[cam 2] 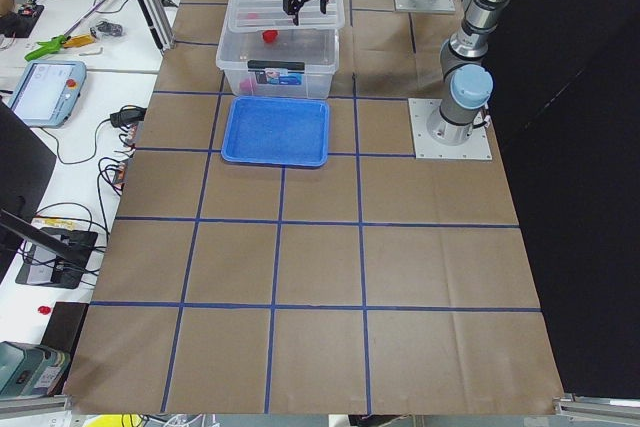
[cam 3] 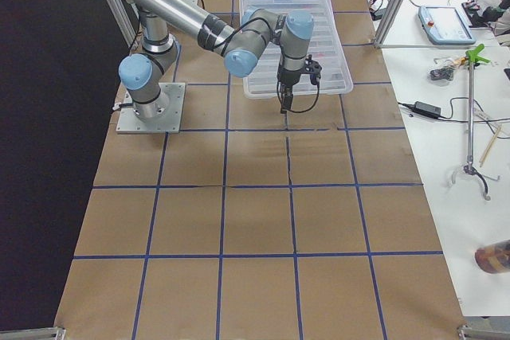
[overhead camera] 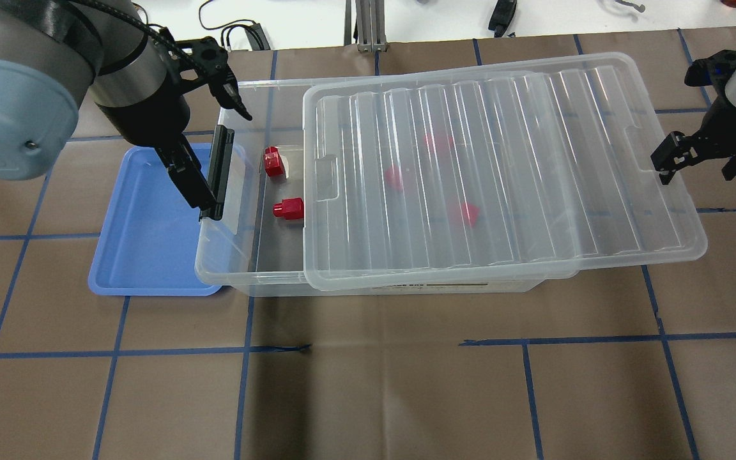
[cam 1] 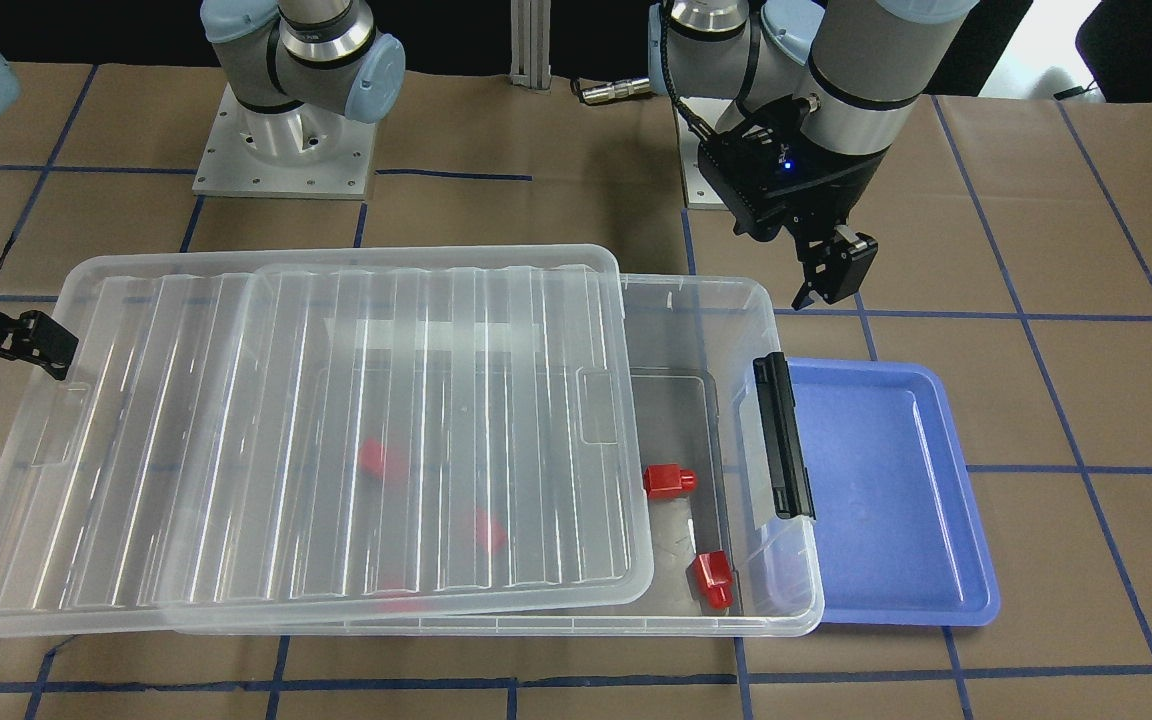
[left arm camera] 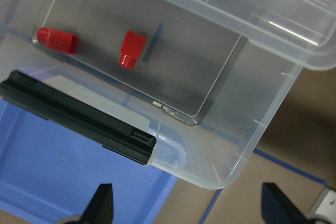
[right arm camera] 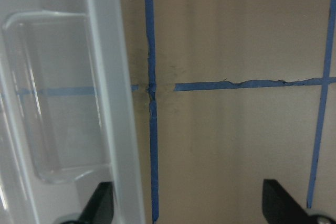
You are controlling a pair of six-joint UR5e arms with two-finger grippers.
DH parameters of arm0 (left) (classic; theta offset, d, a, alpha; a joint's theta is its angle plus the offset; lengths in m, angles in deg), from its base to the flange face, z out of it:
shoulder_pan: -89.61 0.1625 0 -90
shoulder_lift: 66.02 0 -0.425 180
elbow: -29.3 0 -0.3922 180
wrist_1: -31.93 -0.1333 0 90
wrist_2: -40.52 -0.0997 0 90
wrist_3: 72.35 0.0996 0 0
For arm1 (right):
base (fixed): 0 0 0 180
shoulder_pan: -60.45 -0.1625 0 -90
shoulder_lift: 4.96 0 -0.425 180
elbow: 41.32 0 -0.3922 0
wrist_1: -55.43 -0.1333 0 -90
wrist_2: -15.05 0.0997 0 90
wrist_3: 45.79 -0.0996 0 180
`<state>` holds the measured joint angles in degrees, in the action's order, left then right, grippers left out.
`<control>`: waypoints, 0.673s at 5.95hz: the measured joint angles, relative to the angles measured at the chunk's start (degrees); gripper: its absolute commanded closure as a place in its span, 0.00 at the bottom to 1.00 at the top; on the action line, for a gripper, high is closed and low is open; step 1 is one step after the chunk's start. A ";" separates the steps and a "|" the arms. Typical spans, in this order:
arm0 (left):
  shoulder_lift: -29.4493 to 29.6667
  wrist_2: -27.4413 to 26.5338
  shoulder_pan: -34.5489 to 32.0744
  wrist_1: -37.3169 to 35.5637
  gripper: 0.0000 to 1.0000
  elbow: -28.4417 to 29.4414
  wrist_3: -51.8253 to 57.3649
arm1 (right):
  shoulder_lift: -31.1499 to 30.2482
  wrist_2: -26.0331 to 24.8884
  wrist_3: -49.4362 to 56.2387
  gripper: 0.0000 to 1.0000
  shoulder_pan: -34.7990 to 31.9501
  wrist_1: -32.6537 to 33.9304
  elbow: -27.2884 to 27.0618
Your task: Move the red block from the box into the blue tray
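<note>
The box (overhead camera: 227, 271) is a clear bin with a black latch bar (overhead camera: 218, 171). Its ribbed lid (overhead camera: 502, 172) is slid toward my right, which leaves the latch end open. Two red blocks (overhead camera: 272, 161) (overhead camera: 288, 209) lie bare in that open end and also show in the left wrist view (left arm camera: 58, 40) (left arm camera: 131, 49). Three more show blurred under the lid (cam 1: 381, 460). The blue tray (overhead camera: 144, 230) sits empty against the latch end. My left gripper (overhead camera: 226, 162) is open and empty, above the box's far corner. My right gripper (overhead camera: 697, 169) is open and empty, beside the lid's far end (right arm camera: 113, 103).
The table is covered in brown paper with a grid of blue tape (overhead camera: 381, 345). The two arm bases (cam 1: 281, 140) stand at the back edge. Benches with cables and tools (cam 3: 446, 77) run along the operators' side.
</note>
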<state>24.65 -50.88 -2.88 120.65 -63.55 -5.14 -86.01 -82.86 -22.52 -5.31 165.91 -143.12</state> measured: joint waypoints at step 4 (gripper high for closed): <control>6.76 1.24 -0.28 -8.66 0.04 -1.02 20.97 | -0.12 -0.58 3.63 0.00 3.63 0.20 -0.01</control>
<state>31.41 -49.64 -3.16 111.98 -64.57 15.83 -86.13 -83.43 -18.89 -1.68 166.11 -143.13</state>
